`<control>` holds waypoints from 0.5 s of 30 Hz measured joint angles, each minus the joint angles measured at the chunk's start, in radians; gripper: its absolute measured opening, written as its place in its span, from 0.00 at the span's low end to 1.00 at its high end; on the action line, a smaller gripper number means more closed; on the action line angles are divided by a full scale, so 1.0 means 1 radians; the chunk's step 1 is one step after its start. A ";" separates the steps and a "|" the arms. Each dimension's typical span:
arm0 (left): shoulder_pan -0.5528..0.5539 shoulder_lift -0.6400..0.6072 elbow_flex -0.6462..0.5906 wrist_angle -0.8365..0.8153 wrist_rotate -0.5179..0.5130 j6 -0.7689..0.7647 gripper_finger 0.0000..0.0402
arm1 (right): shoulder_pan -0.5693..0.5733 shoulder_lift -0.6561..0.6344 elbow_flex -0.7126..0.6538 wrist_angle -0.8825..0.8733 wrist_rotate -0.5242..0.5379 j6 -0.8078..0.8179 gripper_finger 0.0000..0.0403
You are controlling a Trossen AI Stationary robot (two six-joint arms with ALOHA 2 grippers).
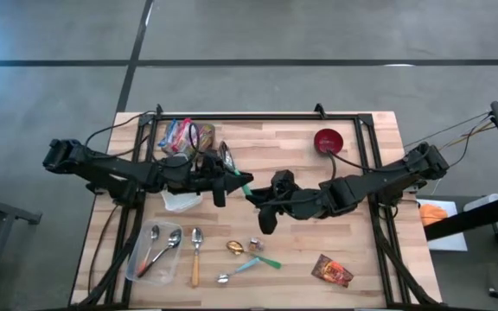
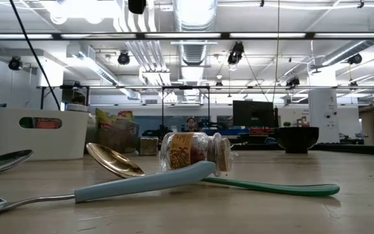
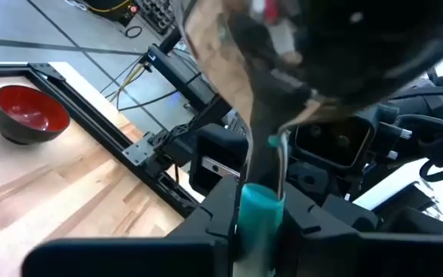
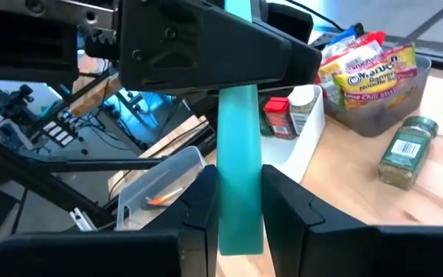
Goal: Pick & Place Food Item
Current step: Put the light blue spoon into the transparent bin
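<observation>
Teal spoon handle (image 4: 240,169) is pinched between the right gripper (image 4: 240,204) fingers above mid-table, while the left gripper (image 3: 260,223) is clamped on the same spoon's other end. Just beyond the left gripper sits a clear bin of snack packets (image 4: 371,65).

Left arm: reaches in from the left edge toward the middle of the bench, stretched nearly level.
Left hand (image 1: 239,183): fingers closed on a teal handle, meeting the right hand.
Right arm: comes in from the right edge, elbow bent.
Right hand (image 1: 253,194): fingers (image 4: 287,201) clamped on the same teal handle.
</observation>
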 joint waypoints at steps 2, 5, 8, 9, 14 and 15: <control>-0.001 -0.001 0.000 0.001 0.001 -0.008 0.09 | 0.000 0.000 0.008 -0.003 0.000 -0.019 0.16; -0.002 -0.010 0.000 0.000 0.006 -0.011 0.09 | 0.000 0.000 0.015 0.000 -0.002 -0.034 0.16; -0.002 -0.025 0.000 -0.009 0.017 -0.015 0.09 | 0.000 0.000 0.016 0.005 -0.003 -0.037 0.16; -0.002 -0.030 0.000 -0.010 0.020 -0.015 0.09 | 0.000 0.000 0.018 0.008 -0.003 -0.039 0.17; -0.003 -0.059 -0.001 -0.069 0.040 -0.055 0.09 | -0.001 0.002 0.019 0.034 -0.004 -0.040 0.41; -0.004 -0.060 -0.001 -0.083 0.044 -0.056 0.09 | -0.001 0.002 0.019 0.046 -0.005 -0.040 0.46</control>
